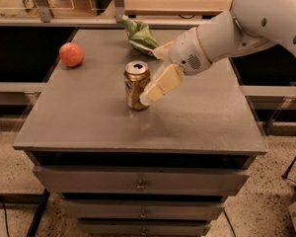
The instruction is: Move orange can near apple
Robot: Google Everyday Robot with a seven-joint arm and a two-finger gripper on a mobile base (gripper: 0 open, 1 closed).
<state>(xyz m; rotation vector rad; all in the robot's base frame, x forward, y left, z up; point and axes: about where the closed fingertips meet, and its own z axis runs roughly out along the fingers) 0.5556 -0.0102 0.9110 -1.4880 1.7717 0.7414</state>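
Observation:
The orange can stands upright near the middle of the grey table top. The apple lies at the far left of the table, well apart from the can. My gripper comes in from the right on the white arm. It is open, and its near cream finger reaches down beside the can's right side, with the tip at or just touching the can. The other finger sits farther back, near the green bag.
A wrinkly green snack bag lies at the back of the table behind the can. The table is a drawer cabinet with drawers below its front edge. Shelving and a railing stand behind, and the floor shows on both sides.

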